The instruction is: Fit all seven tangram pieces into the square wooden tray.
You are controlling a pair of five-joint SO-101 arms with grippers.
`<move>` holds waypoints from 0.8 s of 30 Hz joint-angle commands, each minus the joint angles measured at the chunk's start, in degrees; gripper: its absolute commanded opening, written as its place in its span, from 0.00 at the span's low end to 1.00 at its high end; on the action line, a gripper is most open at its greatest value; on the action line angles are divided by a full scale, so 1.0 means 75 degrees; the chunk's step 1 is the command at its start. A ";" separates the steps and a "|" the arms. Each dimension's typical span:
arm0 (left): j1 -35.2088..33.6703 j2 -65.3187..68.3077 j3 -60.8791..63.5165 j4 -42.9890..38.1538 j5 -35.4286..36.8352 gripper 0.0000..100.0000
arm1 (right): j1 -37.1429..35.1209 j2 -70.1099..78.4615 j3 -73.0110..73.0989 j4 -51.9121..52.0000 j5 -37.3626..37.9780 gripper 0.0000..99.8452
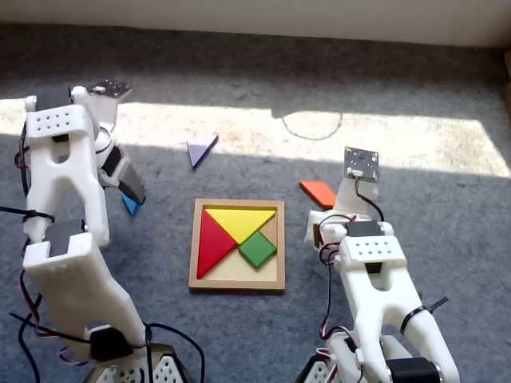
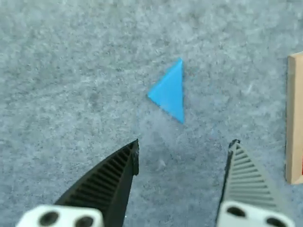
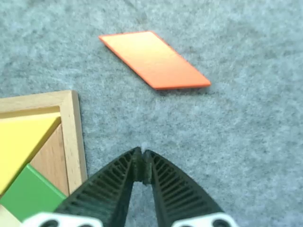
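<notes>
The square wooden tray (image 1: pixel 237 283) lies on the grey carpet and holds a yellow triangle (image 1: pixel 239 222), a red triangle (image 1: pixel 212 242) and a green square (image 1: pixel 258 249). A small blue triangle (image 2: pixel 169 91) lies left of the tray, partly hidden by the left arm in the high view (image 1: pixel 130 206). My left gripper (image 2: pixel 183 149) hangs open just short of it, empty. An orange parallelogram (image 3: pixel 154 59) lies right of the tray (image 3: pixel 73 127), also seen in the high view (image 1: pixel 318 192). My right gripper (image 3: pixel 142 158) is shut and empty, near the tray's right edge. A purple triangle (image 1: pixel 200 149) lies beyond the tray.
A sunlit band (image 1: pixel 415 144) crosses the carpet behind the pieces, with the thin shadow of a loop falling in it. Both arm bases and their cables stand at the near edge.
</notes>
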 commanded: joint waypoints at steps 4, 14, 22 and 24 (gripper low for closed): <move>-0.0182 0.1049 -0.0088 -0.1301 -0.0117 0.29 | 0.0088 -0.0287 0.0006 -0.0123 0.0094 0.01; -0.0111 0.2444 -0.1295 -0.1278 -0.0105 0.24 | 0.0088 -0.0287 0.0006 -0.0123 0.0094 0.01; 0.0275 0.2409 -0.1412 -0.1278 -0.0117 0.22 | 0.0088 -0.0287 0.0006 -0.0123 0.0094 0.01; 0.0322 0.2409 -0.1412 -0.1278 -0.0117 0.22 | 0.0088 -0.0287 0.0006 -0.0123 0.0094 0.01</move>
